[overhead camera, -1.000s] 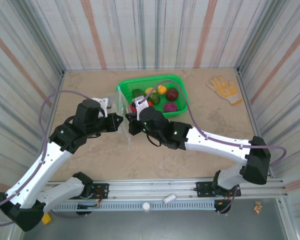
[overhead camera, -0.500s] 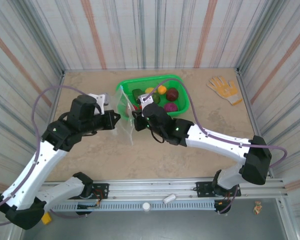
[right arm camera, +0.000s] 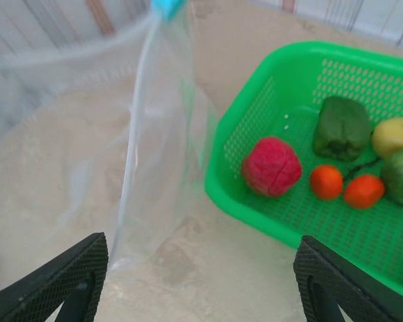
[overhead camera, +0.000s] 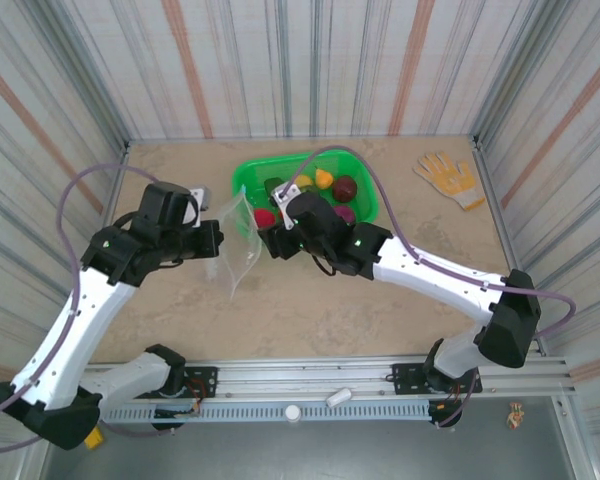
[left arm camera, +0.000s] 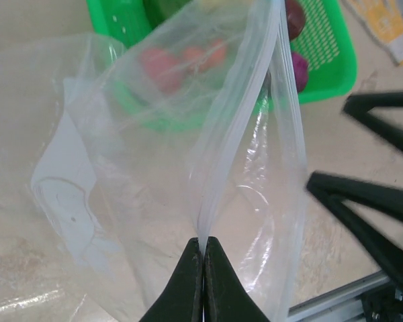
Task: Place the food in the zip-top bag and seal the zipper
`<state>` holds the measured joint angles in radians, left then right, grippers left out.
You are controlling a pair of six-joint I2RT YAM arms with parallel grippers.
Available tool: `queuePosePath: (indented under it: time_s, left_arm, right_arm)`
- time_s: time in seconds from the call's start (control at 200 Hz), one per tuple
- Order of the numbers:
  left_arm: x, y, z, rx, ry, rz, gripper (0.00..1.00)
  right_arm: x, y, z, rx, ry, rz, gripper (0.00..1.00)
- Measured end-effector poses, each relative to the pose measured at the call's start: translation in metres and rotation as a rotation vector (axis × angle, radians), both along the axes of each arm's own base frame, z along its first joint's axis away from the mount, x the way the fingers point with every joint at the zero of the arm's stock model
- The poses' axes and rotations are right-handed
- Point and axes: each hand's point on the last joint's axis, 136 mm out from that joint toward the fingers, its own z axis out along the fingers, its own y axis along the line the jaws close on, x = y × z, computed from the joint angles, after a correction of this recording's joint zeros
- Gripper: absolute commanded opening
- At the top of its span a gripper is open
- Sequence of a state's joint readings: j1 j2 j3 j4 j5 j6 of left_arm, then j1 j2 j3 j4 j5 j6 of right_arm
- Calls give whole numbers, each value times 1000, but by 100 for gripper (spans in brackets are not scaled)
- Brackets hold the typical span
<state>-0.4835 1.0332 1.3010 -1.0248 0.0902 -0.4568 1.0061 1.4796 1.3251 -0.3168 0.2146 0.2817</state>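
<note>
L tool [left arm camera: 203,253] clamped on zip-top bag [left arm camera: 121,141]; R tool [right arm camera: 198,260] apart beside green basket [right arm camera: 245,144] w/ food [right arm camera: 271,166]; glove [overhead camera: 448,178] far R.

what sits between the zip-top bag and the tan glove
The green basket holding the food, with the right gripper by its near corner; top view.

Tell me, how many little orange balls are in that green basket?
2: one orange ball and another side by side on the basket floor, next to the red fruit. The right arm above may hide more.
</note>
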Motion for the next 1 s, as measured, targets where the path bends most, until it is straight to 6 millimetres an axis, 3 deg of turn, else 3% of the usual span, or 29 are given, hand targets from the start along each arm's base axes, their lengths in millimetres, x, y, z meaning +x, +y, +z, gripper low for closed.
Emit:
queuePosePath:
  time_s: [0.165, 0.326, 0.421, 0.556, 0.676, 0.786, 0.907, 1.002]
  left_arm:
    - [8, 1, -9, -10, 45, 33, 0]
    - [16, 6, -10, -19, 65, 121, 0]
    - [20, 13, -9, -42, 75, 164, 0]
    - [30, 24, -6, -60, 59, 204, 0]
    - [32, 25, -5, -54, 45, 188, 0]
    - [36, 23, -3, -62, 30, 163, 0]
    - [39, 14, -5, -113, 14, 112, 0]
    - [36, 5, -11, -139, 23, 54, 0]
  right_arm:
    - [29, -20, 6, -62, -48, -138, 75]
    - [41, -36, 1, -114, -65, -211, 74]
    - [52, -50, -1, -156, -65, -242, 81]
    - [65, -62, -5, -272, -72, -261, 100]
    - [72, -59, -2, -312, -92, -243, 100]
    - [74, -62, -12, -315, -60, -215, 85]
    - [94, -83, -20, -274, 9, -250, 71]
    - [115, -110, -34, -225, 87, -315, 39]
